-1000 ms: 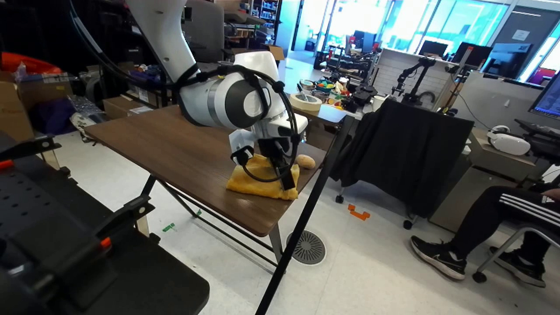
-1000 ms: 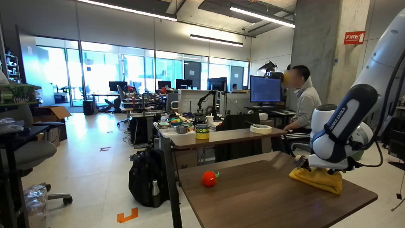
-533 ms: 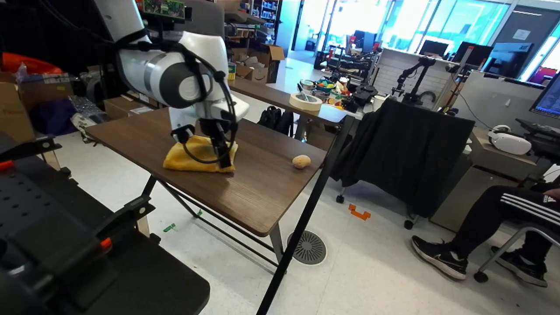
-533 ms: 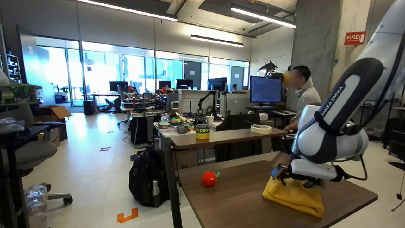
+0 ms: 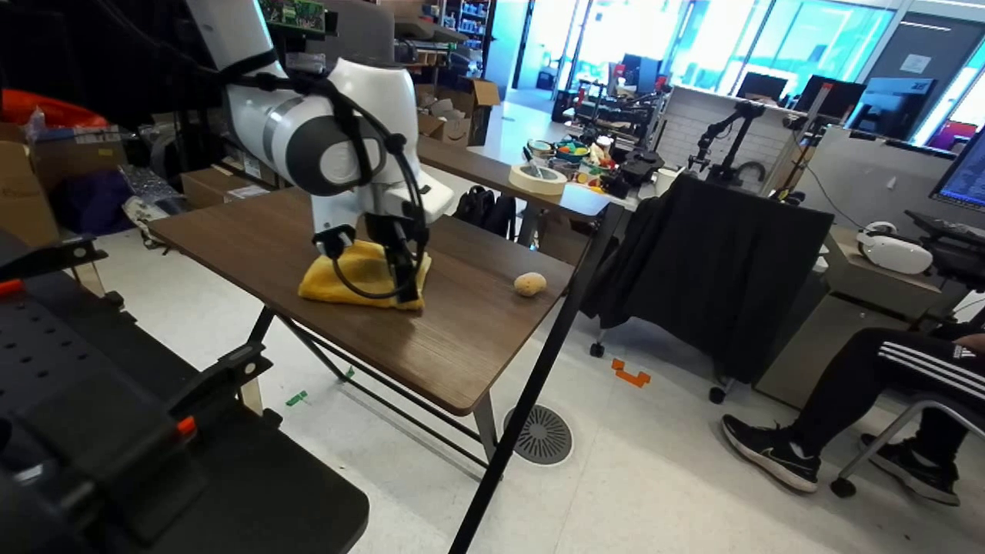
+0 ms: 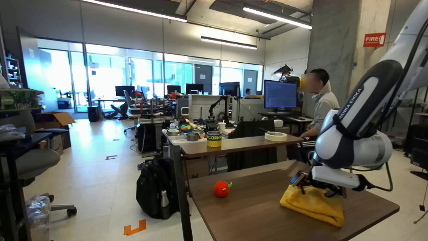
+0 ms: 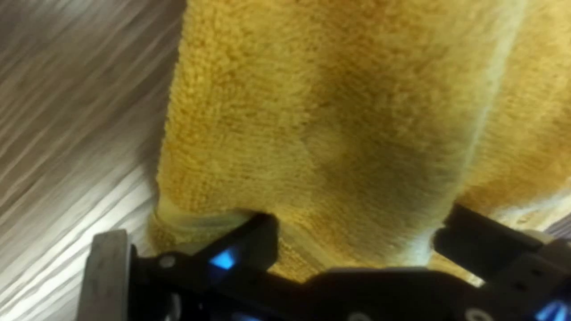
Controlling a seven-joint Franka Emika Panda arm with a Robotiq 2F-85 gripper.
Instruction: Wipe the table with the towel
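The yellow folded towel (image 5: 327, 281) (image 6: 309, 205) lies on the dark brown table (image 5: 477, 323) (image 6: 254, 209), set in from its near long edge. My gripper (image 7: 357, 225) (image 6: 316, 193) is on top of it, pointing down. In the wrist view the black fingers (image 7: 267, 232) stand wide apart, and the towel (image 7: 263, 120) bulges up between them and spreads beyond both sides. The towel rests under and around the fingertips rather than pinched. Part of its far side is hidden beneath the gripper in both exterior views.
A small beige ball (image 5: 530, 284) sits near the table's end. A red-orange round object (image 6: 221, 189) with a green tip is at another part of the table. Behind stands a narrower shelf with a corn can (image 6: 214, 139) and a tape roll (image 6: 275, 136). A black post (image 5: 539, 377) stands beside the table.
Gripper and towel slid together across the table, away from the beige ball, then a little way back. The ball shifted slightly. The gripper stayed open.
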